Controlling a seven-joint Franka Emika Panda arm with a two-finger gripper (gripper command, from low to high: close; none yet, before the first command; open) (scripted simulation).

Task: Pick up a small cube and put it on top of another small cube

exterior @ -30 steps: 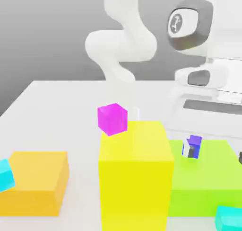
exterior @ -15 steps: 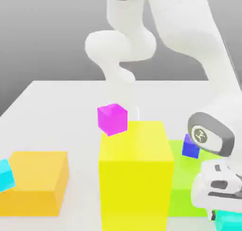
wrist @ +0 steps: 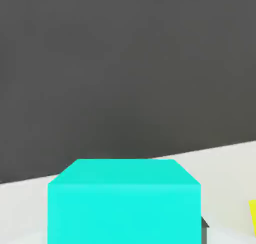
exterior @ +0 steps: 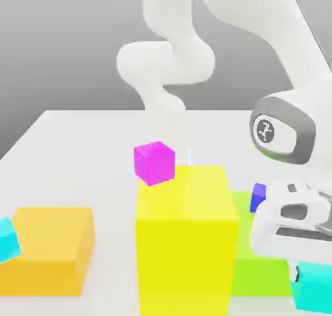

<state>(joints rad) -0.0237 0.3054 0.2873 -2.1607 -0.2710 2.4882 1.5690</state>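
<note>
A small cyan cube (exterior: 316, 287) sits at the bottom of the exterior view's right, directly under my white hand. My gripper (exterior: 310, 274) is shut on it from above, and the hand hides the cube's top. The same cyan cube (wrist: 124, 202) looms very close in the hand view, against the white table and dark background. Another small cyan cube (exterior: 6, 238) rests at the exterior view's far left, touching the orange block (exterior: 48, 248).
A tall yellow block (exterior: 186, 240) stands in the middle with a small magenta cube (exterior: 154, 162) at its far upper corner. A low green block (exterior: 259, 269) lies behind my hand and carries a small blue-purple cube (exterior: 258, 195). White table (exterior: 84, 146) stretches behind.
My hand came down at the exterior view's right from above the green block onto the cyan cube and shut on it. The cube now sits slightly higher than before.
</note>
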